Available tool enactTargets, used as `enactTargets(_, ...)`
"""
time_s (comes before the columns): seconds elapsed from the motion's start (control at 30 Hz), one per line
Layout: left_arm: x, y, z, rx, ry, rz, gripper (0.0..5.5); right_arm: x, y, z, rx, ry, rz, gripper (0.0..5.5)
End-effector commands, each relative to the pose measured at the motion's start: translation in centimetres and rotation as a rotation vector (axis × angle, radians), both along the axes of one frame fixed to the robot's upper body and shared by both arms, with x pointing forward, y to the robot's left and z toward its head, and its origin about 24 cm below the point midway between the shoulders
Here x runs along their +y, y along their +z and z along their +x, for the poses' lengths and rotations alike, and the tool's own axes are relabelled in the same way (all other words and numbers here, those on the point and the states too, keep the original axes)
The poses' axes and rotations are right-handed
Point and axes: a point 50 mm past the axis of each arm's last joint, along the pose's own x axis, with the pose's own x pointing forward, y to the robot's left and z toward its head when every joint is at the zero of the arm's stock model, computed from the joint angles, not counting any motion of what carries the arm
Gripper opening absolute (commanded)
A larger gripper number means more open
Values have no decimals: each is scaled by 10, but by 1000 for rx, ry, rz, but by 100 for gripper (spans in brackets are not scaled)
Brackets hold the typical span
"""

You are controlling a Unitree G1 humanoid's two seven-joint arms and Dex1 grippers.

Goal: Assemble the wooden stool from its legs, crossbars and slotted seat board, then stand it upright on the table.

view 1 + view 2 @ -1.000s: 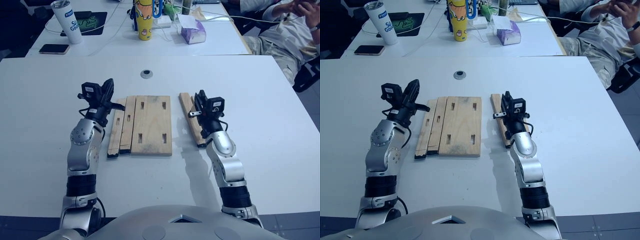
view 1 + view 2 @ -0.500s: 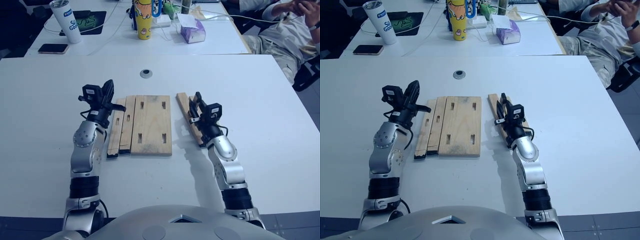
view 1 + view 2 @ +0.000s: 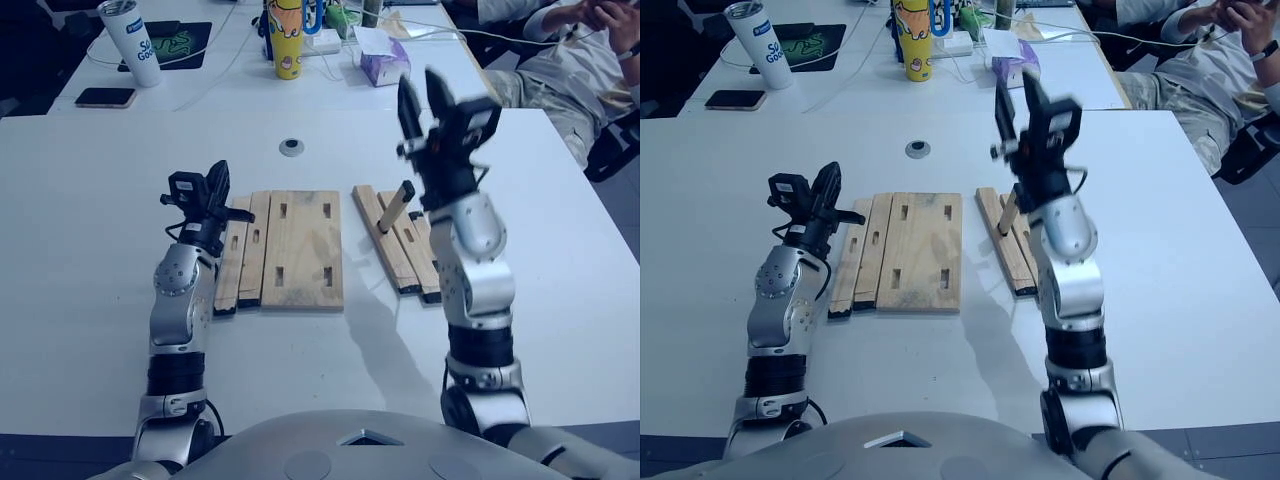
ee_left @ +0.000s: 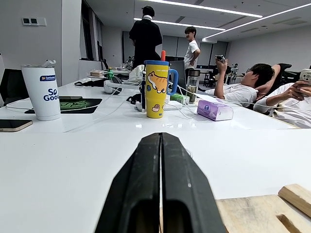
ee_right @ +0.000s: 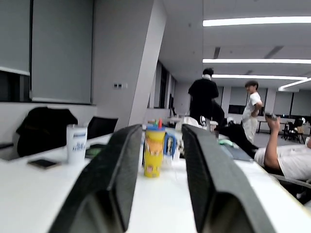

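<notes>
Your right gripper (image 3: pixel 420 95), upper centre-right, is spread wide and empty; your left gripper (image 3: pixel 217 172), mid-left, is pressed closed, gripping nothing.

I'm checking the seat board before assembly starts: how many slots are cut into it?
4, all in the seat board: far-left slot, far-right slot, near-left slot, near-right slot. None seems covered.

We record that the right gripper (image 3: pixel 420 92) has risen from the legs (image 3: pixel 398 245) on the counter (image 3: pixel 560 260) to well above them. One short wooden piece (image 3: pixel 394 205) now stands upright, set into a slot in one of those legs.
</notes>
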Motion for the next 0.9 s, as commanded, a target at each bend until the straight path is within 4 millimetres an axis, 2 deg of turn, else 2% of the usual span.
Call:
enactTargets(0.03, -2, -2, -1, -1, 16, -2, 0, -8, 63, 21, -141, 1, 45, 75)
enactTargets(0.07, -2, -2, -1, -2, 18, -2, 0, -10, 70, 22, -162, -4, 48, 61)
enactTargets(0.13, -2, -2, 0, -5, 20, -2, 0, -14, 68, 21, -146, -3, 76, 27)
enactTargets(0.2, -2, -3, -1, -5, 25, -7, 0, -12, 22, 26, 17, 5, 34, 2)
enactTargets(0.23, -2, -3, -1, -5, 26, -8, 0, -11, 9, 26, 60, 9, 20, 2)
enactTargets(0.27, -2, -3, -1, -4, 24, -8, 0, -8, -27, 27, 201, 26, -31, 2)
enactTargets(0.3, -2, -4, -1, -3, 22, -6, 0, -6, -49, 26, 292, 39, -63, 2)
enactTargets(0.33, -2, -4, -2, -2, 24, -7, 0, -5, -84, 21, 451, 46, -104, 2)
enactTargets(0.37, -1, -4, -2, -1, 25, -7, 0, -5, -106, 16, 555, 49, -130, 2)
enactTargets(0.43, 0, -4, -2, 0, 28, -8, 0, -12, -123, 10, 673, -20, -92, 2)
enactTargets(0.47, 0, -4, -2, 0, 28, -8, 0, -14, -123, 10, 688, -40, -78, 2)
enactTargets(0.57, -1, -3, -2, -5, 20, -5, 0, -5, -92, 11, 529, 35, -63, 2)
enactTargets(0.63, -2, -3, -1, -4, 18, -4, 0, -4, -80, 12, 467, 52, -48, 2)
enactTargets(0.73, -2, -3, -1, -7, 22, -8, 0, -4, -39, 11, 254, 87, 84, 2)
enactTargets(0.8, -4, -4, 0, -8, 21, -11, 0, -8, -16, 9, 124, 80, 167, 2)
enactTargets(0.9, -5, -5, 0, -8, 21, -11, 0, -19, 4, 8, 18, 26, 216, 2)
